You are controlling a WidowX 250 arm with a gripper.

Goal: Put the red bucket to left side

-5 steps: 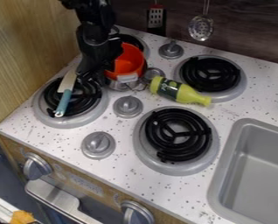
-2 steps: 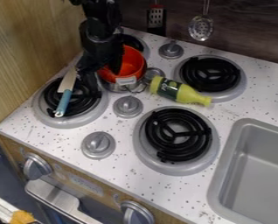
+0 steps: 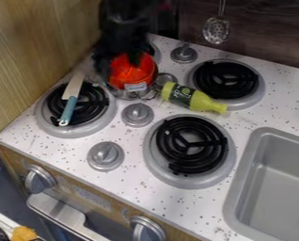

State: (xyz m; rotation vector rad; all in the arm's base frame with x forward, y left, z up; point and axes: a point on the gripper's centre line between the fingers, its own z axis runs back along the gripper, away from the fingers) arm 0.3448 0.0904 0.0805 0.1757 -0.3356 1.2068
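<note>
A black two-finger gripper hangs at the far left of the scene, over a round, open-topped red bucket. Its jaws look open, dark and blurred: one stands by the bucket's left side, the other over its mouth, with red showing between them. Nothing can be made out as held, and I cannot tell whether either jaw touches the bucket wall. The bucket sits in a shiny silver metal pot, beside the far left burner.

A pale grey tab marks the near side of the bucket; any writing on it is too small to read. Just right of the pot, a yellow-green bottle lies on its side with its neck to the right, wrapped in a black label with light lettering. The wooden front panel carries faint raised markings, illegible here.

A knife with a teal handle lies across the near left burner, its pale blade pointing to the far side. The speckled white counter also holds two black-coiled burners farther right, grey knobs between the burners, and a grey sink at the near right. A perforated metal skimmer hangs against the dark wall.
</note>
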